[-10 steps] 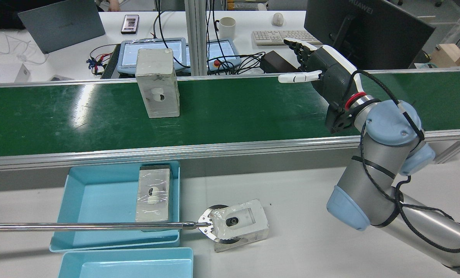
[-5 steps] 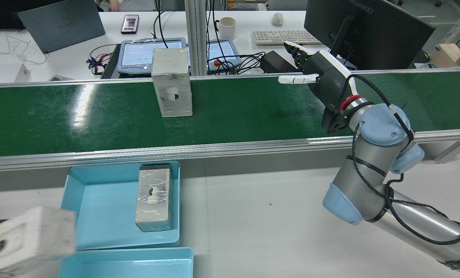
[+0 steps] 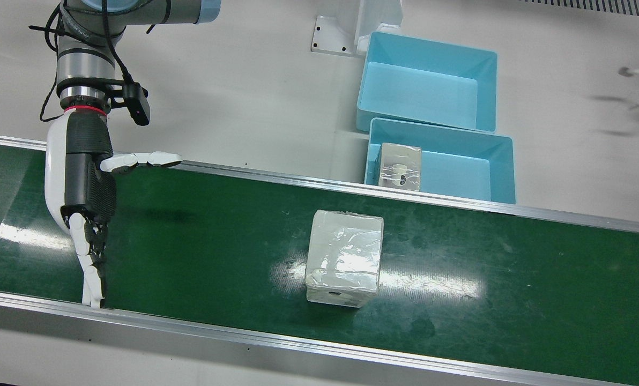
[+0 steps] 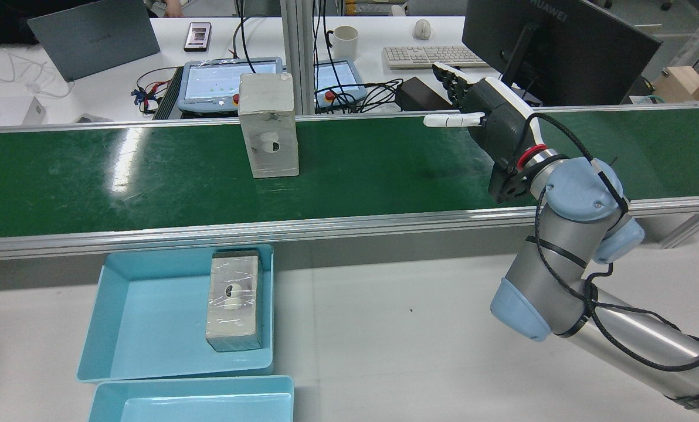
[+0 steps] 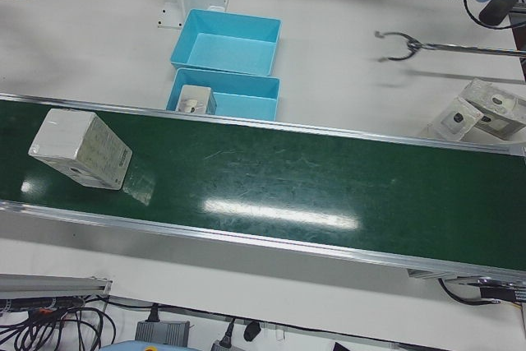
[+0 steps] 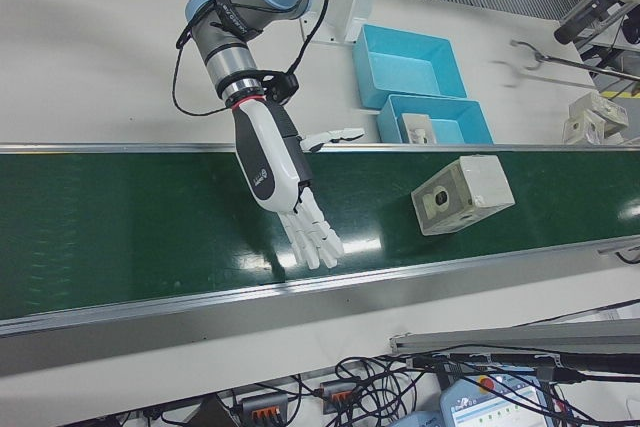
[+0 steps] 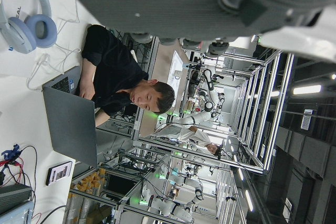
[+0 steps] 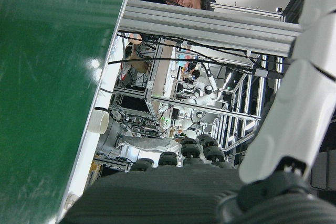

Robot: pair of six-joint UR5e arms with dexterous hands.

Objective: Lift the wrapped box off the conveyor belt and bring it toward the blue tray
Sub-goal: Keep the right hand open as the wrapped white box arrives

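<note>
The wrapped box stands upright on the conveyor belt, long axis vertical, well apart from the right hand, which hangs over the belt empty with fingers spread, thumb pointing toward the box.

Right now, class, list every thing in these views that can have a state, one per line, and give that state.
wrapped box: upright on the conveyor belt, untouched
right hand: open, holding nothing, over the belt
left hand: open, holding nothing
near blue tray: holds one wrapped box lying flat
far blue tray: nothing inside
</note>
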